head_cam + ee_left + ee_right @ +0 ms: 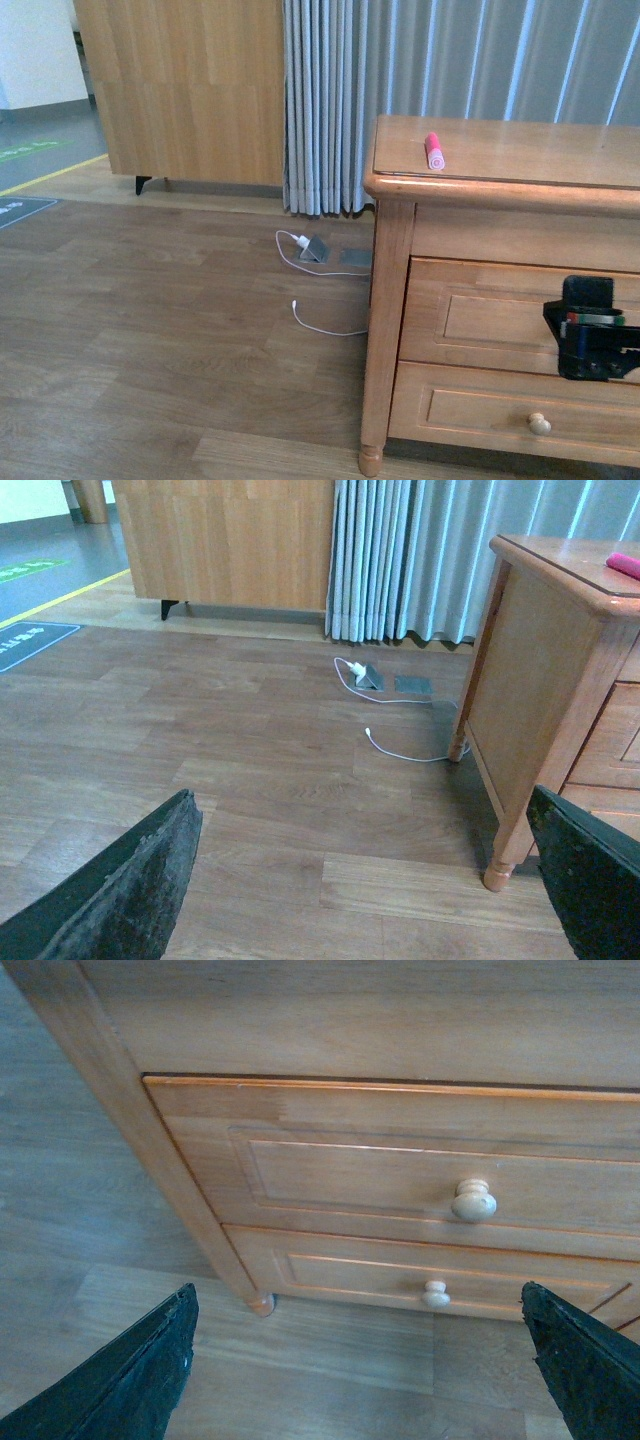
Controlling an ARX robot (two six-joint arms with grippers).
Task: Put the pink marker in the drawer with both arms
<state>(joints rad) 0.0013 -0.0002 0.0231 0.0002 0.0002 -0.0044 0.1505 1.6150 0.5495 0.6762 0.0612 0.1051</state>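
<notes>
The pink marker (435, 151) lies on top of the dresser near its left front corner; one end of the marker (622, 564) also shows in the left wrist view. The drawer (480, 315) is the upper one and is shut; its round knob (473, 1201) shows in the right wrist view. My right arm (588, 330) hangs black in front of the drawer's right part. My right gripper (360, 1360) is open, facing the drawer fronts, with nothing between its fingers. Over the floor left of the dresser, my left gripper (365, 880) stands open and empty.
The lower drawer (350, 1270) with its small knob (435, 1294) is shut too. A white cable (320, 322) and a floor socket (315, 247) lie left of the dresser leg (371, 455). Grey curtains (330, 100) and a wooden cabinet (190, 90) stand behind.
</notes>
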